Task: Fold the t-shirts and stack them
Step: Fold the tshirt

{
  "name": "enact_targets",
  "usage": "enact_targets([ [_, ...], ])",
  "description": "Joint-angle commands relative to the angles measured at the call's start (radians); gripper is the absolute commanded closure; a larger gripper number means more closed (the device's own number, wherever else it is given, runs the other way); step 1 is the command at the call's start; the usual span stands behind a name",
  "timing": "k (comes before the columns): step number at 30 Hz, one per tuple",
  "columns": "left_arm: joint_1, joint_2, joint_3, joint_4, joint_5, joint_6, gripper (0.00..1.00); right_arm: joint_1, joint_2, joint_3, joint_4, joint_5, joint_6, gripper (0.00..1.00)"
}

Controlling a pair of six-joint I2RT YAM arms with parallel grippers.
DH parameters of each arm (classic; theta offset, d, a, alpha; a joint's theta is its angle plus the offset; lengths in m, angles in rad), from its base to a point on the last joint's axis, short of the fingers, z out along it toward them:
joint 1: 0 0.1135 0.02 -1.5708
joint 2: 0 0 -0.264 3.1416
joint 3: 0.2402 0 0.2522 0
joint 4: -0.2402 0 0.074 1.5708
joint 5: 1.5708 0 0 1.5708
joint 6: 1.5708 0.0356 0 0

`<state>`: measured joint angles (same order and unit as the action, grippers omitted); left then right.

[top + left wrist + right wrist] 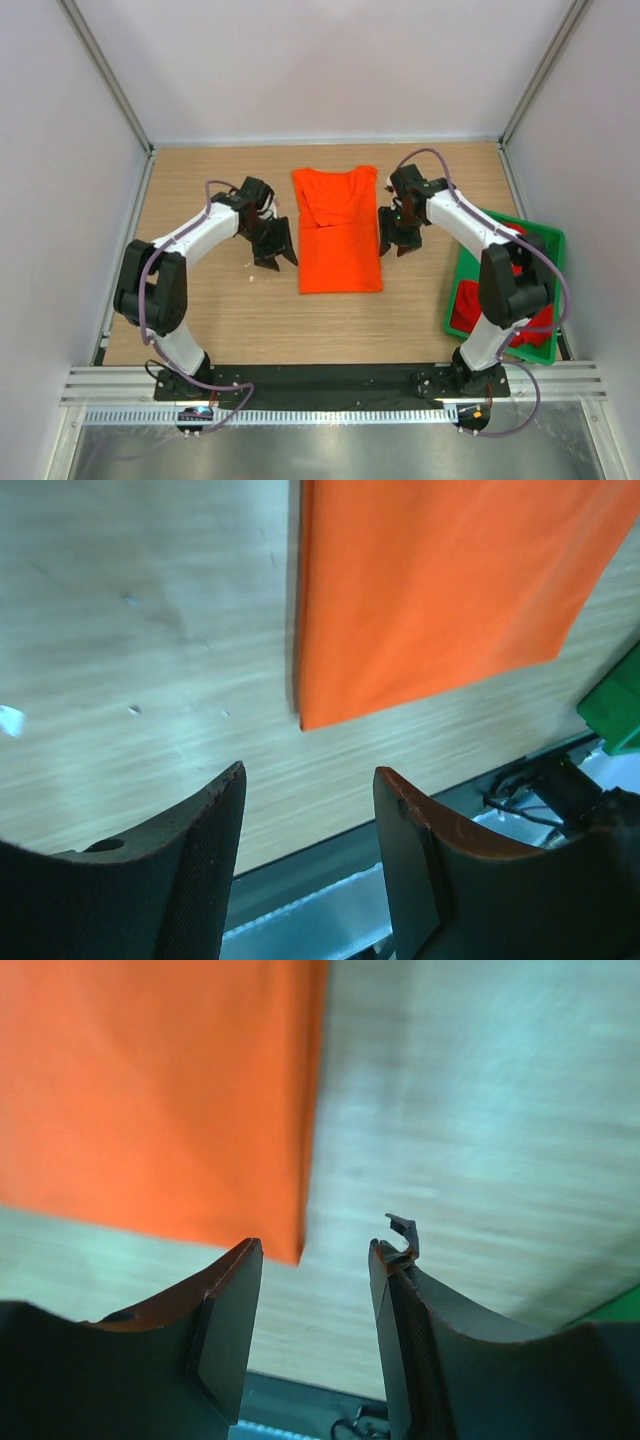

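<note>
The orange t-shirt (338,230) lies flat on the table's middle, its sides folded in to a long strip, collar at the far end. It fills the upper right of the left wrist view (450,580) and the upper left of the right wrist view (150,1090). My left gripper (274,250) is open and empty just left of the strip. My right gripper (397,236) is open and empty just right of it. A deep red t-shirt (470,306) lies crumpled in the green tray (548,240), partly hidden by my right arm.
The green tray stands at the right edge of the wooden table (210,310); its corner shows in the left wrist view (615,705). White walls enclose the table on three sides. A black rail (320,378) runs along the near edge.
</note>
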<state>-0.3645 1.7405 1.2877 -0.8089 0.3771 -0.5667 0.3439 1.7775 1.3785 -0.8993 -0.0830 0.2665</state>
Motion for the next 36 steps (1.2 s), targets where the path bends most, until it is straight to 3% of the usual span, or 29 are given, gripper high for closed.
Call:
enact_targets([
  [1, -0.053, -0.110, -0.129, 0.115, 0.060, -0.117, 0.44, 0.001, -0.113, -0.163, 0.095, -0.174, 0.059, 0.46],
  [7, -0.086, -0.220, -0.384, 0.319, 0.091, -0.352, 0.47, -0.008, -0.225, -0.395, 0.232, -0.293, 0.158, 0.48],
  [11, -0.096, -0.236, -0.429, 0.346, 0.056, -0.378, 0.48, -0.013, -0.273, -0.464, 0.289, -0.307, 0.174, 0.50],
  [19, -0.097, -0.211, -0.468, 0.431, 0.042, -0.401, 0.48, -0.019, -0.328, -0.542, 0.304, -0.268, 0.151, 0.50],
  [36, -0.099, -0.101, -0.473, 0.456, 0.039, -0.510, 0.51, -0.063, -0.237, -0.630, 0.462, -0.328, 0.303, 0.48],
])
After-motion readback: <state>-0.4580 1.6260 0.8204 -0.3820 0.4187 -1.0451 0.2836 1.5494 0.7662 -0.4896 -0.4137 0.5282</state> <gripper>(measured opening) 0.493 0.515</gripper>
